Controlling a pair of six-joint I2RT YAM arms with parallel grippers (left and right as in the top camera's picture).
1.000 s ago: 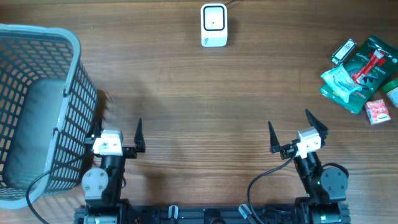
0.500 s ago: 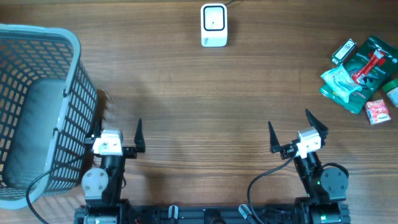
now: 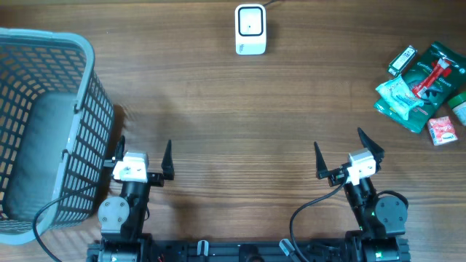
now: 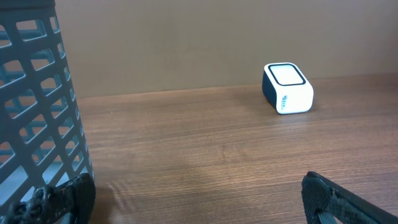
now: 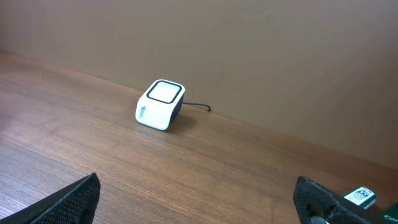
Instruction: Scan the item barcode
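We see two arms at the bottom edge of the overhead frame, one on each side. The left gripper [image 3: 143, 151] sits in the lower left, just beside the basket, its two fingers spread wide with nothing between them. The right gripper [image 3: 342, 149] sits in the lower right, its two fingers likewise spread wide and holding nothing.

One barcode scanner [image 3: 250, 29], a small white box with a dark-rimmed window on top, stands at the top centre of the frame. One thin cable [image 5: 198, 106] leaves its back. Both wrist views show the scanner too: upper right of the left wrist frame, left of centre in the right wrist frame.

The things to be scanned lie in one cluster of items [image 3: 419, 84] at the upper right edge, well apart from both grippers and from the scanner. We count five pieces there: one small white-and-green pack [image 3: 402, 60], one dark green package [image 3: 445, 57] with a red tool on its face, one pale teal packet [image 3: 397, 93], one small red packet [image 3: 442, 129], and one green thing [image 3: 459, 102] cut off by the right edge, which we cannot identify. Several of them overlap or touch.

One grey lattice basket [image 3: 86, 51] fills the left side, with nothing inside it. Everything rests on one wooden table [image 3: 240, 109].
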